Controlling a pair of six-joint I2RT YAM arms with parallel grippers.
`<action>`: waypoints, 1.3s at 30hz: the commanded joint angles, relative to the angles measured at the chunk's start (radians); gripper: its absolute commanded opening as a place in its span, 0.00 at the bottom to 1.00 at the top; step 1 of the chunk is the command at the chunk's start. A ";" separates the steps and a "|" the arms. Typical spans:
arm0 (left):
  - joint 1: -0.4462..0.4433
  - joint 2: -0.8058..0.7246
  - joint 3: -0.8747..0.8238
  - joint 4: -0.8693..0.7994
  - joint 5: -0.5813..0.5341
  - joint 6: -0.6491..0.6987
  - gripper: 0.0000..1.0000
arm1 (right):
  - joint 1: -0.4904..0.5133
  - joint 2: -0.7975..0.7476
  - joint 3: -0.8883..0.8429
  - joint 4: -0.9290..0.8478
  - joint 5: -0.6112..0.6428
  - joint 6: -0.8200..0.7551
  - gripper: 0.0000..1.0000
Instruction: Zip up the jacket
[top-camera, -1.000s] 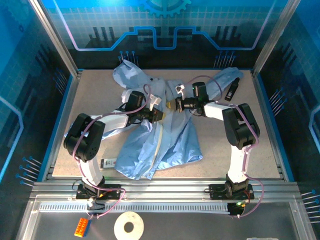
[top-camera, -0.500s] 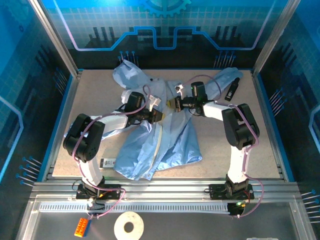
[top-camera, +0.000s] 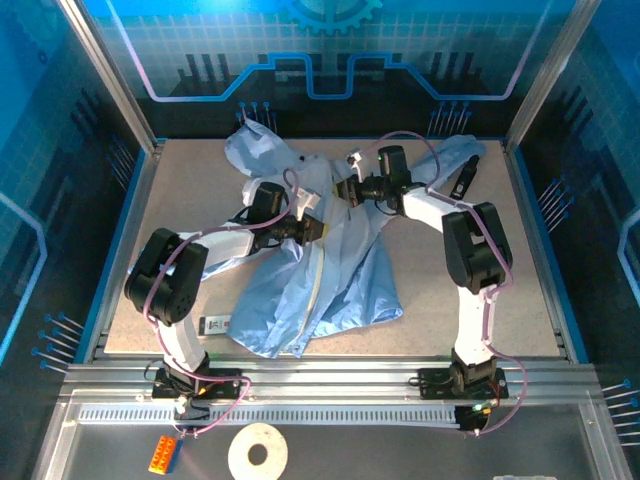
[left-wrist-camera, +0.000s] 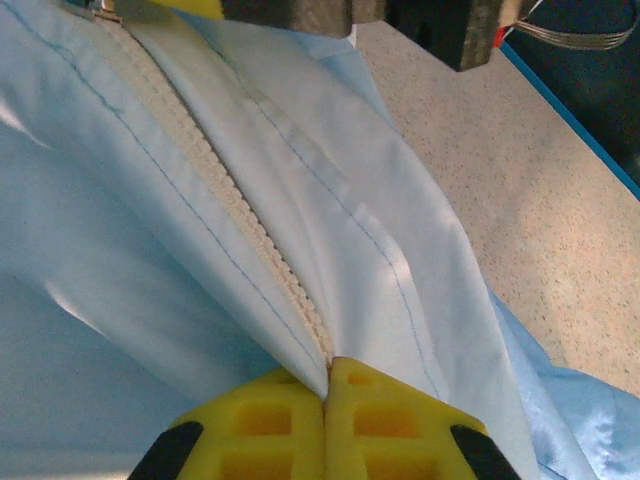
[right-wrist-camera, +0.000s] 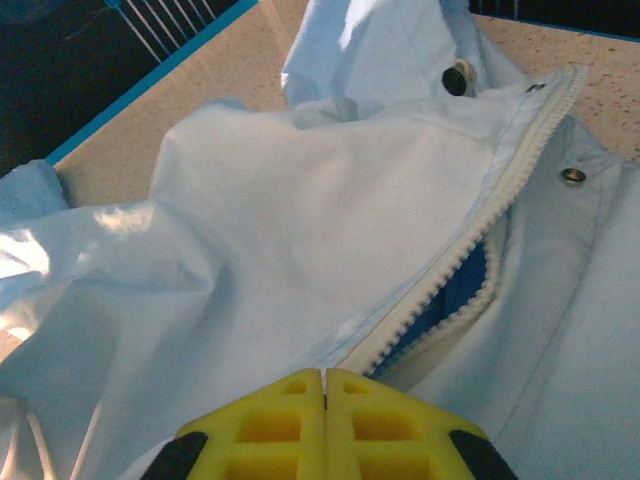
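The light-blue jacket (top-camera: 345, 280) lies spread across the middle of the table, with its pale zipper strip (top-camera: 318, 275) running down the front. My left gripper (top-camera: 318, 232) is shut on the closed zipper (left-wrist-camera: 230, 200), its yellow fingers (left-wrist-camera: 400, 420) pinching the fabric at the seam. Just beyond it my right gripper (top-camera: 346, 192) is shut at the point where the zipper teeth (right-wrist-camera: 480, 230) split apart. The slider is hidden under its fingers (right-wrist-camera: 390, 420). Ahead of it the zipper is still open, and dark blue shows in the gap up to the collar (right-wrist-camera: 400, 60).
A black object (top-camera: 463, 180) rests by the jacket's right sleeve at the back. A small dark tag (top-camera: 217, 323) lies near the table's front left edge. Below the table edge sit an orange brick (top-camera: 163, 455) and a white tape roll (top-camera: 257, 452). Snap studs (right-wrist-camera: 573, 176) flank the open zipper.
My right gripper has moved toward the far side along the zipper, toward the collar. The left gripper has held its place on the zipper.
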 joint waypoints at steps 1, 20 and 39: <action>-0.008 -0.031 -0.009 -0.045 0.092 0.023 0.00 | -0.047 0.051 0.102 0.030 0.134 -0.038 0.00; -0.009 -0.016 0.039 -0.092 0.137 0.083 0.00 | -0.090 0.301 0.465 -0.065 0.163 -0.050 0.00; -0.015 -0.065 0.021 -0.161 0.120 0.159 0.00 | -0.108 0.329 0.525 -0.086 0.185 -0.086 0.00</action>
